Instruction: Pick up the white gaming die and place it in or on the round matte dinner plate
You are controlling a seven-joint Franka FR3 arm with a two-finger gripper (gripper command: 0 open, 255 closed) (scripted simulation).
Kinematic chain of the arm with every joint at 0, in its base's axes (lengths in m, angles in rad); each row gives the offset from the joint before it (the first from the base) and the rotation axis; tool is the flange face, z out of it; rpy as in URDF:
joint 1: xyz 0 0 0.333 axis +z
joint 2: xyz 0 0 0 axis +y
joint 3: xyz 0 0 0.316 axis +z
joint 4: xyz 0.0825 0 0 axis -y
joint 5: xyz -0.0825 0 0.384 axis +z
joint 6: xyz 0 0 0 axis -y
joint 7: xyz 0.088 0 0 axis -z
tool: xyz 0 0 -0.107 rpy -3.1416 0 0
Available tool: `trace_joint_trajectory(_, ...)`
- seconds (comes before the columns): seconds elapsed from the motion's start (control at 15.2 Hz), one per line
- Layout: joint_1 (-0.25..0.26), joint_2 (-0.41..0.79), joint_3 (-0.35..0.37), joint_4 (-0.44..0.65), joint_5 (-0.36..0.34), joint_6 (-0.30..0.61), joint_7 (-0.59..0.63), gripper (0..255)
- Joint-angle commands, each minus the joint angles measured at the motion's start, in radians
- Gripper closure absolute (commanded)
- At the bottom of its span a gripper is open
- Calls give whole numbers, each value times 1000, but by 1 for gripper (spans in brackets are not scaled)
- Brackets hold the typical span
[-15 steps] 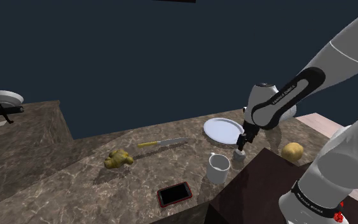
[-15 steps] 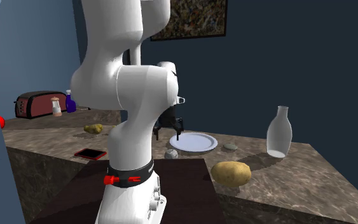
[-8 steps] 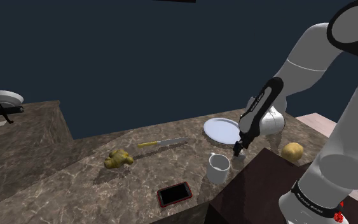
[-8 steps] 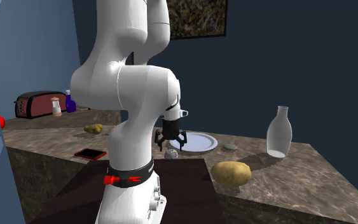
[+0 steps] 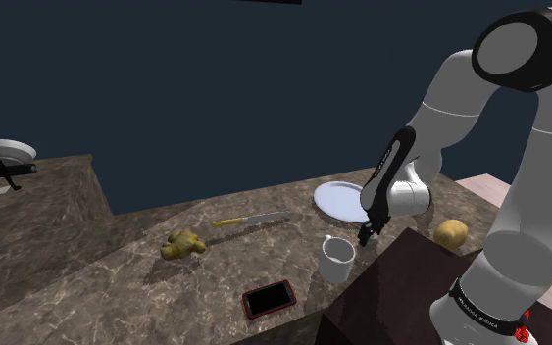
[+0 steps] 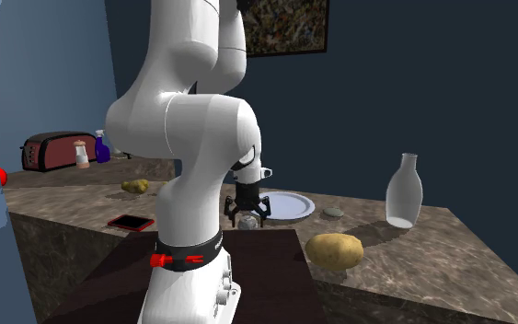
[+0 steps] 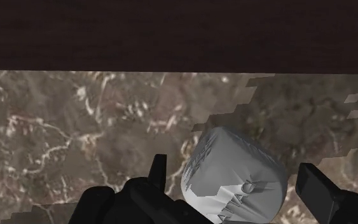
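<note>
Count: one die [image 7: 234, 175], one plate [image 5: 340, 202], one mug [image 5: 337, 260], one phone [image 5: 269, 299], one knife [image 5: 251, 221], one ginger root [image 5: 182, 245], one potato [image 5: 450, 233], one clear bottle [image 6: 404, 190], one toaster [image 6: 57, 150].

Gripper [image 5: 366, 235]: all black, lowered to the marble counter [image 5: 117, 284] at the edge of the dark stand [image 5: 401, 294]. The fingers [image 7: 157, 173] stand moderately apart, one on each side of the die. The wrist view shows a sliver of counter between each finger and the die, so nothing is clasped.

Die: directly between the fingertips, resting on the counter. It is pale grey-white with rounded corners and soft, slightly crumpled faces. One small mark shows on the face nearest the camera; no other pips can be made out.

Plate: round, pale, flat on the counter, just beyond the gripper on the side away from the stand.

Mug: white, near the gripper, on the shoulder view's left of it. The phone, knife and ginger root lie farther off the same way.

Potato: near, on the opposite side of the gripper from the mug. The bottle stands beyond it.
</note>
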State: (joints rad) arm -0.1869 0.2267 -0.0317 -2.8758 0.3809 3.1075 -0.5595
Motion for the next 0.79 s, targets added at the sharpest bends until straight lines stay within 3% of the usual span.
trace_joint_trajectory(0.0, -3, 2, 3, 1, 1, 2, -1, 0)
trace_joint_trajectory(0.2, -2, 2, 3, 1, 1, 1, -1, 0)
trace_joint_trajectory(0.26, -2, 2, 3, 1, 1, 1, -1, 255)
trace_joint_trajectory(0.73, -3, 2, 3, 1, 1, 2, -1, 255)
